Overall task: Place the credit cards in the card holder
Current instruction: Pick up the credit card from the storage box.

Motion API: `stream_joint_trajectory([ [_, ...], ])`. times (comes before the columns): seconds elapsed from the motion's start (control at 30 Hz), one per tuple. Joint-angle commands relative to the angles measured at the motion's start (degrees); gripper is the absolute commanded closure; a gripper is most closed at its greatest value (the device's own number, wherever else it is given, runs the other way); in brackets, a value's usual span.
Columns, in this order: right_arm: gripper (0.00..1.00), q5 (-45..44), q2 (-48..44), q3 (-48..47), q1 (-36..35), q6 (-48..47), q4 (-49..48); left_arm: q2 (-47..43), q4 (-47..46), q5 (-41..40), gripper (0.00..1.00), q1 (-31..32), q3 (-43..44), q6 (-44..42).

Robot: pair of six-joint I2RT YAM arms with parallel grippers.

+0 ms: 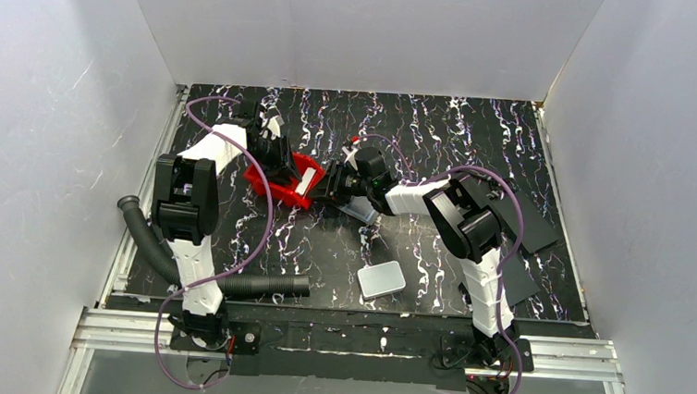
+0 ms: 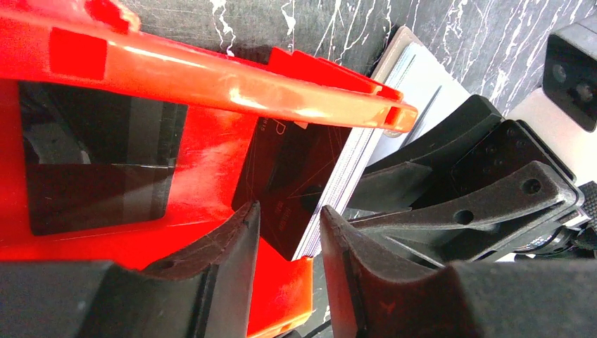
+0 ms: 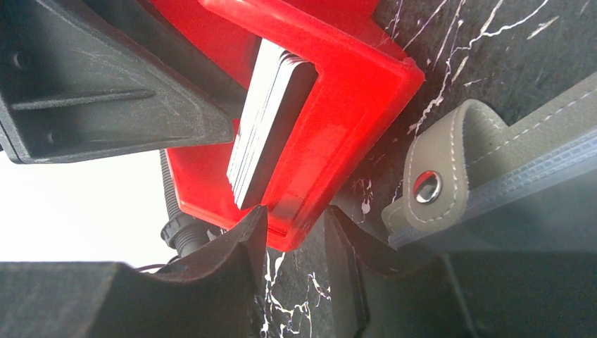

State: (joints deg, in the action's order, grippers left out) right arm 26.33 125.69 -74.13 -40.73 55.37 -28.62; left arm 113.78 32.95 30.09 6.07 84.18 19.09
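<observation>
Cards (image 2: pixel 281 176) stand on edge as one stack, dark face outward, leaned in the end of the tray (image 2: pixel 211 77) nearest the right arm. Upright like that they offer an edge to pinch, which flat cards would not.

Left gripper (image 2: pixel 288 211) sits over the stack's lower corner, jaws parted wider than the stack and not clamped on it.

Right gripper (image 3: pixel 296 211) comes in from the opposite side, jaws slightly apart with the tray's corner in the gap. Whether it pinches the corner I can't tell; probably it is there to steady the tray.

Holder (image 3: pixel 479 162) lies flat just beside the tray, snap tab toward it — close, so the carry would be short.

Table (image 1: pixel 441 139): black, white-veined, matte. Walls (image 1: pixel 366 31) plain white on three sides. Slab (image 1: pixel 382 279), sheets (image 1: pixel 530 224) and hose (image 1: pixel 255 286) lie well apart from the work.
</observation>
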Motion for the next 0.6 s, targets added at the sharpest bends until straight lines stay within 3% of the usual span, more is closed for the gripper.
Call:
stream_joint_trajectory([
  [0.0,0.56,1.0,-0.9,0.0,0.0,0.3,-4.3,-1.4,0.5,1.6,0.64,-0.6,0.3,-0.1],
  [0.57,0.57,1.1,-0.9,-0.2,0.0,0.7,-4.7,0.8,0.9,-0.9,0.72,-0.6,1.1,1.3],
])
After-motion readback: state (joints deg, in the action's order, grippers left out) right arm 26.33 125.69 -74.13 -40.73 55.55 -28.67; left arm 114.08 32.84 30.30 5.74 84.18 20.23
